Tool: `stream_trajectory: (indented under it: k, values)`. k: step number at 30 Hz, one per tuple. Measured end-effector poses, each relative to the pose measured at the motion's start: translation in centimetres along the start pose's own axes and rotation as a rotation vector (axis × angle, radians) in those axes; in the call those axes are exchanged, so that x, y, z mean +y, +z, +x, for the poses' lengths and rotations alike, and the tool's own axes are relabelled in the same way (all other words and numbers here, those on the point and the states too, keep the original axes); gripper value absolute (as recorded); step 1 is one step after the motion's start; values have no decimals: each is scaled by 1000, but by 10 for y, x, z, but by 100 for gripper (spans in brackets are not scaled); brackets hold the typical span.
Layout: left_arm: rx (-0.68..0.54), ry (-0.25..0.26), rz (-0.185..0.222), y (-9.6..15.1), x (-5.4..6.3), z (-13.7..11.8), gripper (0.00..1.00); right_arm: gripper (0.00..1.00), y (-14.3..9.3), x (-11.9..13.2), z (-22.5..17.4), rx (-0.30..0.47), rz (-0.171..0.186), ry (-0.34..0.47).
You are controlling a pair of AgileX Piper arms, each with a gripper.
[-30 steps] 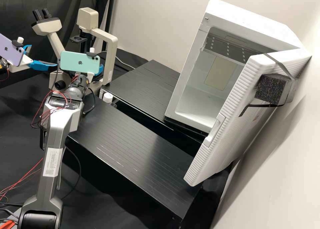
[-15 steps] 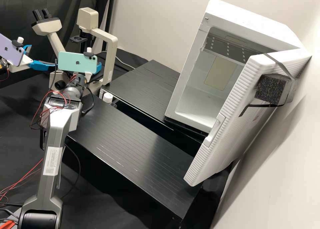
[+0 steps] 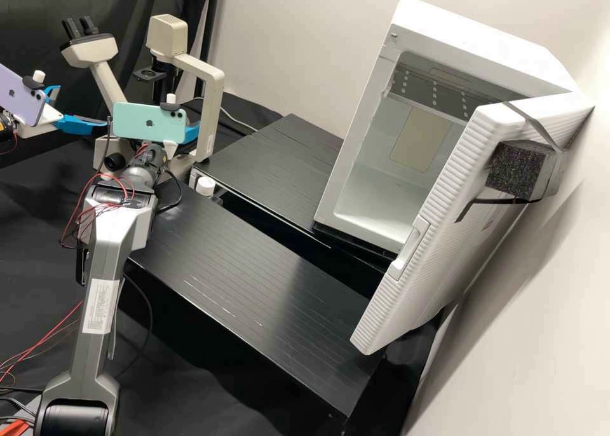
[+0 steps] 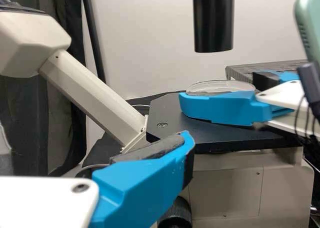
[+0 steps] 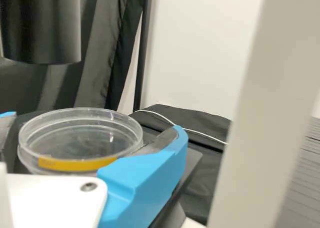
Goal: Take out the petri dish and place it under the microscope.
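By the microscope [image 3: 210, 118], the right gripper [image 3: 193, 135] is partly behind its teal phone; the left gripper [image 3: 79, 125] stands apart farther left. The left wrist view has the right gripper [image 4: 225, 92] over the black stage [image 4: 172, 120], its fingers around a clear petri dish [image 4: 220, 87] below the black cylinder [image 4: 213, 19]. The left gripper [image 4: 105, 150], open and holding nothing, is in front of the stage. Around the dish [image 5: 82, 138] with its yellow strip, the right gripper [image 5: 92, 125] is open, a narrow dark gap beside one finger. The dish's underside is hidden.
A white incubator [image 3: 489, 35] with its door [image 3: 432, 252] swung wide stands at the right. Black ribbed platforms [image 3: 254, 296] lie between it and the microscope. A small white-capped bottle [image 3: 205, 186] is beside the platforms. The microscope's pale upright [image 5: 265, 108] rises close to the right gripper.
The right gripper and its teal phone have shifted slightly down, and a bit more blue shows at the phone's right edge. The left arm looks unmoved.
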Motion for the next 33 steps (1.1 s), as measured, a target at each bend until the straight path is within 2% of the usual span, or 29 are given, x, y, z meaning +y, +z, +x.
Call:
stream_trajectory:
  k: [5, 9, 14, 19, 23, 27, 33]
  values:
    - [0, 0, 0, 0, 0, 0, 100, 100, -5, 10, -19, 56, 8, 14]
    - [0, 0, 0, 0, 0, 0, 100, 100, -9, 19, -39, 103, -3, 25]
    - [0, 0, 0, 0, 0, 0, 100, 100, -10, 34, -64, 155, 37, 89]
    - [0, 0, 0, 0, 0, 0, 100, 100, -6, 43, -102, 227, 39, 180]
    - [0, 0, 0, 0, 0, 0, 100, 100, 3, 56, -133, 273, 40, 321]
    - [0, 0, 0, 0, 0, 0, 100, 100, 15, 62, -165, 266, 36, 373]
    - [0, 0, 0, 0, 0, 0, 100, 100, 22, 63, -212, 231, 30, 348]
